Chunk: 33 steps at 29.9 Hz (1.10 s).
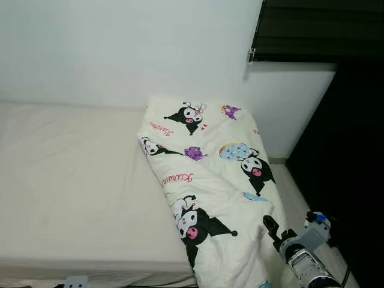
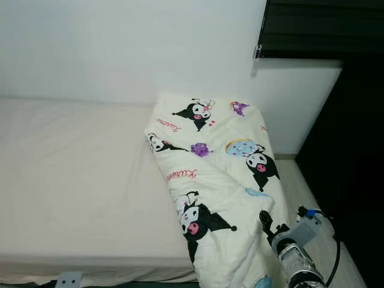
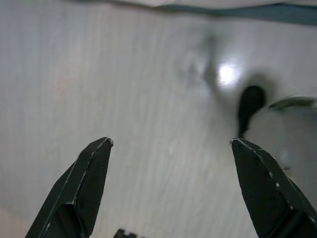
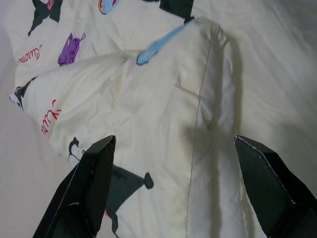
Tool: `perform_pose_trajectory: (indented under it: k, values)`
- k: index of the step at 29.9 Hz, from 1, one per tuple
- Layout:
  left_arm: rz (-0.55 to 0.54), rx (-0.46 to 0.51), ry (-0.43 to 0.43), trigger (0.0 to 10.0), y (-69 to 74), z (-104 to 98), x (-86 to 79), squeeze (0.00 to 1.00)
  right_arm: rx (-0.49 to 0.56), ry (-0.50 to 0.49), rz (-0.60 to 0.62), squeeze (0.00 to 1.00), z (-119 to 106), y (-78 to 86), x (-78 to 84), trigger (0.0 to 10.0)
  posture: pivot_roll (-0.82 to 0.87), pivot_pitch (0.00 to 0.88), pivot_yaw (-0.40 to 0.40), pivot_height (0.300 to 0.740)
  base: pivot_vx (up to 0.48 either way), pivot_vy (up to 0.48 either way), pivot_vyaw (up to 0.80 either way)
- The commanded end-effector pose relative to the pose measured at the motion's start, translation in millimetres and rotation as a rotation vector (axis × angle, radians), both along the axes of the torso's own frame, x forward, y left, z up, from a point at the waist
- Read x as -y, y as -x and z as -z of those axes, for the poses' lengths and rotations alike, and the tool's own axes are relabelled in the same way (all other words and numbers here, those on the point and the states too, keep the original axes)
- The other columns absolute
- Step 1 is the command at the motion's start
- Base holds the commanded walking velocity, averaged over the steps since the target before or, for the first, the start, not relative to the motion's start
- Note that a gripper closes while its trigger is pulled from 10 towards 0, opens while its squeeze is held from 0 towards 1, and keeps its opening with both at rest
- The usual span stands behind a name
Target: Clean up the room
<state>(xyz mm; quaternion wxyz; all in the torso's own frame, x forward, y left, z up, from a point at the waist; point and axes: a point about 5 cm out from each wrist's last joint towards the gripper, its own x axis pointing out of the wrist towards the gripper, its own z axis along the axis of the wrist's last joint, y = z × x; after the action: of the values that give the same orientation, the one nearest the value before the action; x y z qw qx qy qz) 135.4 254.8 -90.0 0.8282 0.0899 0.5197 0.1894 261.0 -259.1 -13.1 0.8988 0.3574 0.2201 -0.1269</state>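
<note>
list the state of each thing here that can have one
comforter: folded over, bunched on the bed's right side, unheld
mattress: mostly bare, uncovered on the left
window blind: dark, drawn down
right end effector: open, over the comforter
left end effector: open, over the floor

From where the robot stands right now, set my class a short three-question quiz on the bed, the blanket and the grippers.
1. True or false: the blanket covers the whole bed.
2. Which gripper hangs over the blanket? A) left gripper B) right gripper
3. Fill in: the left gripper faces the pale ____.

Key
1. False. It lies folded along the bed's right side; the mattress to its left is bare.
2. B. The right gripper has its fingers open above a folded blanket corner, not gripping it.
3. Floor. Its fingers are open with nothing between them.
</note>
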Motion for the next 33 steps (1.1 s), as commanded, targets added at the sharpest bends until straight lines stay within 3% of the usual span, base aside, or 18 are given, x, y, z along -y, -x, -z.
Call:
perform_pose_trajectory:
  k: [1,5,10,14,17,24,28,30,33]
  values:
    - [-0.043,-0.022,-0.03,10.0,3.9,-1,-8.4,0.0,-0.011,-0.015,0.013,0.0,3,4.7,1.9,10.0,-0.1,0.0,-0.026,0.645,0.0,0.0,0.0]
    - [-0.075,-0.045,-0.065,10.0,8.1,-2,-15.5,0.0,0.001,-0.022,0.02,0.0,1,3.5,3.3,10.0,-0.1,0.0,-0.023,0.63,0.0,0.0,0.0]
    - [-0.148,0.029,-0.026,10.0,2.2,-4,-14.9,0.0,0.016,-0.026,0.018,0.0,-1,0.5,3.2,10.0,-0.1,0.0,-0.021,0.615,0.0,0.0,0.0]
    - [-0.216,0.16,-0.043,10.0,-17.9,-16,-22.8,0.0,0.045,-0.03,0.002,0.0,-6,-5.1,1.2,10.0,-0.1,0.0,-0.022,0.6,0.0,0.0,0.0]
    - [-0.204,0.215,-0.074,10.0,-31.9,-25,-27.9,0.0,0.063,-0.025,0.006,0.0,-10,-8.8,3.3,10.0,-0.1,0.0,-0.022,0.585,0.0,0.0,0.0]
    - [-0.179,0.226,-0.09,10.0,-36.9,-27,-27.9,0.0,0.105,-0.032,-0.004,0.0,-16,-14.9,2.5,10.0,-0.09,0.0,-0.016,0.56,0.0,0.0,0.0]
    - [-0.159,0.224,-0.1,10.0,-37.2,-27,-26.3,0.0,0.183,-0.058,-0.073,0.0,-24,-23.6,-6.7,10.0,-0.09,0.0,-0.016,0.555,0.0,0.0,0.0]
    - [-0.133,0.209,-0.11,10.0,-34.3,-25,-23.8,0.0,0.294,-0.098,-0.152,0.0,-35,-33.8,-17.7,10.0,-0.09,0.0,-0.012,0.555,0.0,0.0,0.0]
    - [-0.115,0.189,-0.111,10.0,-28.8,-21,-20.7,0.0,0.374,-0.134,-0.205,0.0,-43,-40.5,-24.8,10.0,-0.09,0.0,-0.013,0.555,0.0,0.0,0.0]
